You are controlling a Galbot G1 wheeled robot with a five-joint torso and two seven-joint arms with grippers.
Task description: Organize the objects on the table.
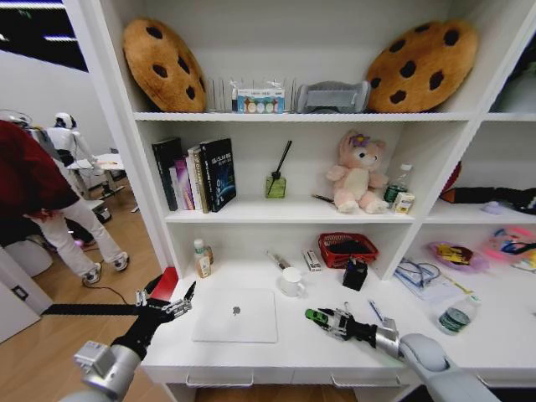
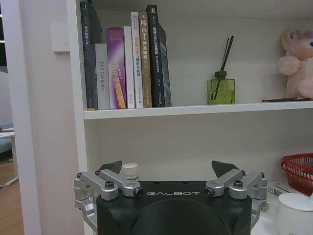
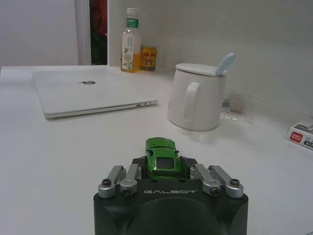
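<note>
Right claw point(image 3: 164, 169) hides green car point(image 3: 161, 154) base.

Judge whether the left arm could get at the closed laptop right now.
Probably yes. The left end effector hovers open at the desk's left edge, right beside the laptop, whose lid is bare. The right end effector, shut on a green toy car, sits apart.

right gripper point(image 3: 164, 169) clamped on green toy car point(image 3: 162, 155) | just short of white mug point(image 3: 195, 97) | closed laptop point(image 3: 90, 90) beside mug | bottle point(image 3: 129, 40), can point(image 3: 148, 58) beyond laptop
</note>
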